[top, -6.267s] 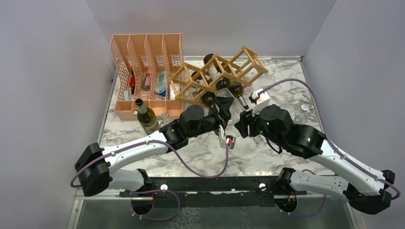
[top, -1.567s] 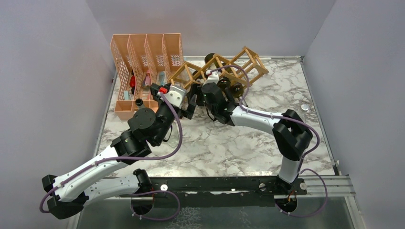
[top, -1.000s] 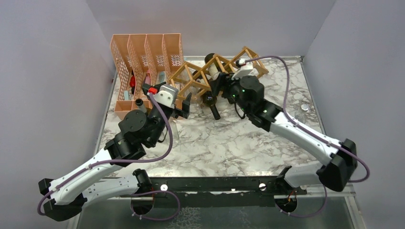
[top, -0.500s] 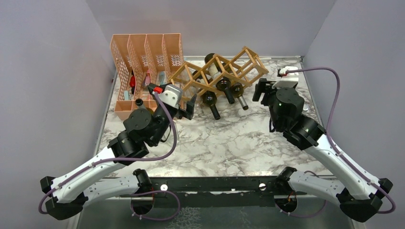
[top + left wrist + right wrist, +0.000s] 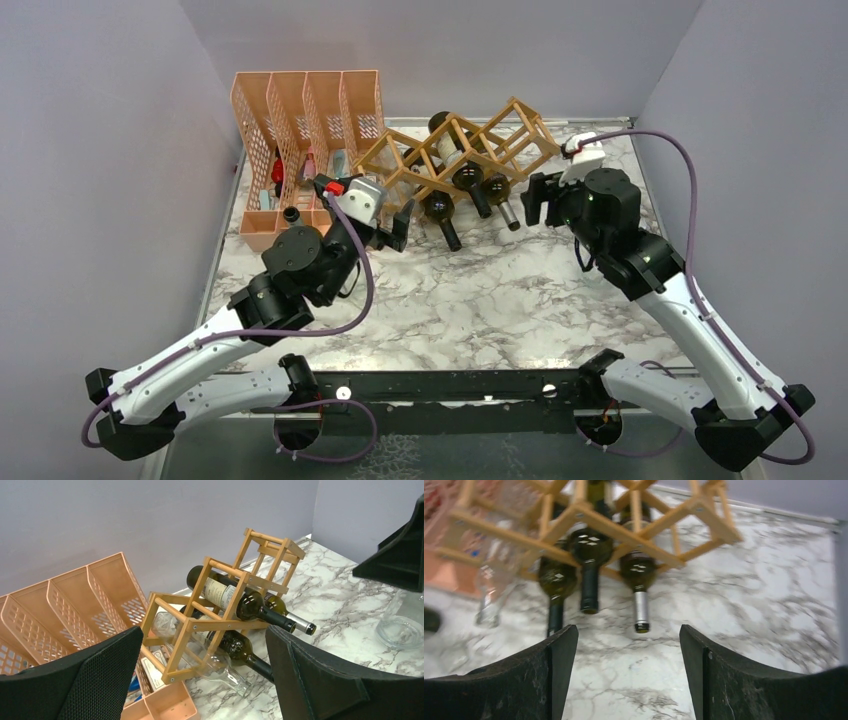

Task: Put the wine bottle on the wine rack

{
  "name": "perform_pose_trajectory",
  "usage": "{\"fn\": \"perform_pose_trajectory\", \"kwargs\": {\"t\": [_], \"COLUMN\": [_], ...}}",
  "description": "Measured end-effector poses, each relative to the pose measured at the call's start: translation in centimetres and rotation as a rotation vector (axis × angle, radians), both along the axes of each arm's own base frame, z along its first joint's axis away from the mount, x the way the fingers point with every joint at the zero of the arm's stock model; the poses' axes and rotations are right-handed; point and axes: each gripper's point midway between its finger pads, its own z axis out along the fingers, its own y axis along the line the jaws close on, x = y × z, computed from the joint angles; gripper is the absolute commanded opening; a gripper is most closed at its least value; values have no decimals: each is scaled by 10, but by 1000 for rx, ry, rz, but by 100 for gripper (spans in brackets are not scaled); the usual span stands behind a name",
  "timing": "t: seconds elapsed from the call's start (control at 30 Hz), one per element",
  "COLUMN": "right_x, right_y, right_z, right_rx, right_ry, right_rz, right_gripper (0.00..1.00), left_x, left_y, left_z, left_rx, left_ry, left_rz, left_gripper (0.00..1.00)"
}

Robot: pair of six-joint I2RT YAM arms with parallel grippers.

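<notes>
Drawn back since a second ago, my right claw (image 5: 626, 630) hangs open, clear of the silver-necked dark glass wine bottle (image 5: 638, 572), which lies in the light-brown wooden lattice wine rack (image 5: 220, 625). My left claw (image 5: 202, 635) is open too. I'd retreat straight, avoiding its neck.

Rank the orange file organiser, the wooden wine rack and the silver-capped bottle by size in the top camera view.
1. orange file organiser and wine rack: about alike, too close to rank.
2. silver-capped bottle: clearly smallest, partly hidden by the rack's slats.
</notes>
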Motion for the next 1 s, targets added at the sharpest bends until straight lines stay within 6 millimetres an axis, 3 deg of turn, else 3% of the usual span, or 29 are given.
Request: {"fn": "perform_pose_trajectory", "kwargs": {"t": [0.1, 0.27, 0.4, 0.6, 0.8, 1.0], "right_x": [-10, -31, -54, -89, -77, -80], "right_y": [34, 102, 163, 251, 302, 345], "right_z": [-2, -5, -21, -46, -67, -64], "right_rx": [30, 128, 152, 152, 140, 115], "right_ry": [22, 40, 72, 81, 82, 34], "right_rz": [205, 575, 789, 1006, 1021, 1080], "right_gripper": [76, 72, 72, 72, 72, 72], "left_x": [-1, -7, -13, -17, -19, -22], "left_y": [2, 11, 20, 28, 36, 43], "left_z": [3, 27, 47, 62, 66, 68], "left_rx": [-10, -74, -133, -176, -198, -214], "left_ry": [-1, -22, -45, -59, -62, -64], "left_rz": [-1, -3, -5, 2, 15, 28], "left_gripper": [99, 99, 99, 99, 99, 99]}}
